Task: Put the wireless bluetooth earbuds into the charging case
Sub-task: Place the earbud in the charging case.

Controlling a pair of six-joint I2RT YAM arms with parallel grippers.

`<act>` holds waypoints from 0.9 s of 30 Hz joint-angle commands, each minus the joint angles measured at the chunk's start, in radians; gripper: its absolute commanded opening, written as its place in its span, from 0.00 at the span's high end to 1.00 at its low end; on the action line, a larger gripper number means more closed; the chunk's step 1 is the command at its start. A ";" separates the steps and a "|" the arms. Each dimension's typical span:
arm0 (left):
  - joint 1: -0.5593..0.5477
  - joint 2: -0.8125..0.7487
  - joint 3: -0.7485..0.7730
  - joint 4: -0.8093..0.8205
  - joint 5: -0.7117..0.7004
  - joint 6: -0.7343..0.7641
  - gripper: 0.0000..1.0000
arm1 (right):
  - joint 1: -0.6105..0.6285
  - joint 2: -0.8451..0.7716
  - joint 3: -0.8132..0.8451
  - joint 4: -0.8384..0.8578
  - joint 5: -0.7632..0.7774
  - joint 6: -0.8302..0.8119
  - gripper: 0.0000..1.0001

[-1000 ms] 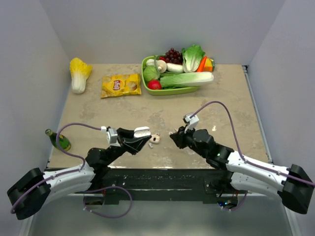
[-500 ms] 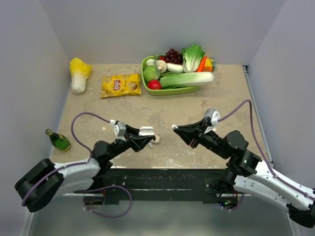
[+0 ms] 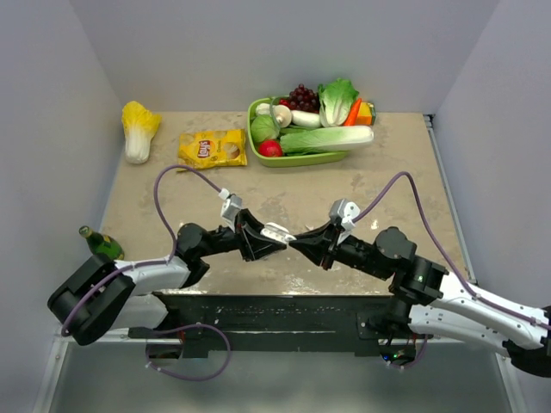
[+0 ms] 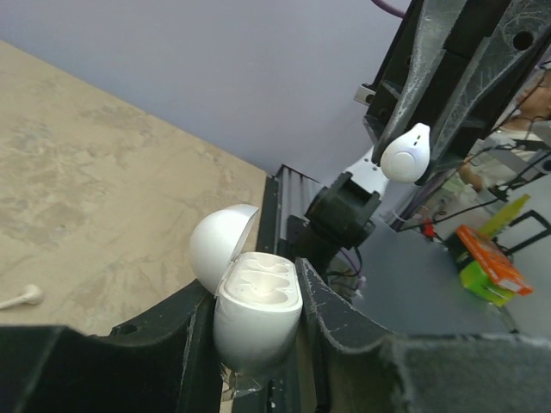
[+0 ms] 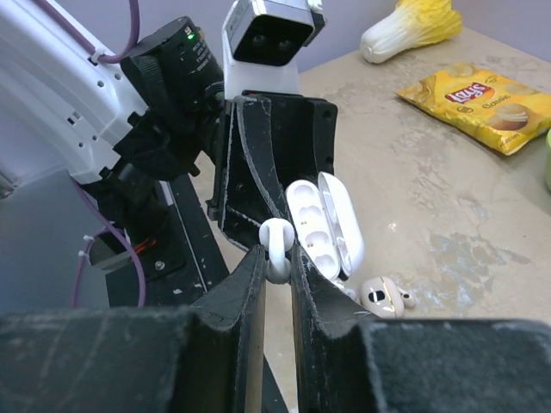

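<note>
White plastic charging case (image 4: 256,320) sits clamped in the left jaws, lid (image 4: 220,248) swung open, its two wells (image 4: 258,280) facing the right arm. Right jaws are closed on one earbud (image 5: 278,247), which hangs just beside the case rim and is not yet in a well. Both are held above the tan surface (image 5: 482,206), near its front edge. A second earbud (image 5: 385,297) lies on the surface below the case.

Step in hand, as judged: seat the held bud.
- Approach along the well's axis, not across the rim.
- Left arm should hold the case motionless.
- The lid stands close behind the wells, so the right fingertips could knock it.
- Release only once the bud sits down in its well; it is small and smooth and may twist in the grip.

Hard to read:
- Which well is meant cannot be told.
- The right fingers cover part of the bud, so its orientation is unclear.
- Lower half of the case is hidden between the left fingers.
- In the top view the meeting point is a white blur.
- A small white object (image 4: 19,298) at the left wrist view's edge is too small to identify.
</note>
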 commanded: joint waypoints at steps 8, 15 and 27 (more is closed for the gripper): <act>0.005 0.068 0.088 0.618 0.157 -0.136 1.00 | 0.005 0.045 0.050 0.019 0.016 -0.037 1.00; 0.006 0.036 0.105 0.618 0.183 -0.144 1.00 | 0.005 0.061 0.044 0.008 0.060 -0.025 1.00; 0.005 -0.067 0.089 0.618 0.144 0.025 1.00 | 0.007 0.084 0.096 0.016 0.047 -0.035 1.00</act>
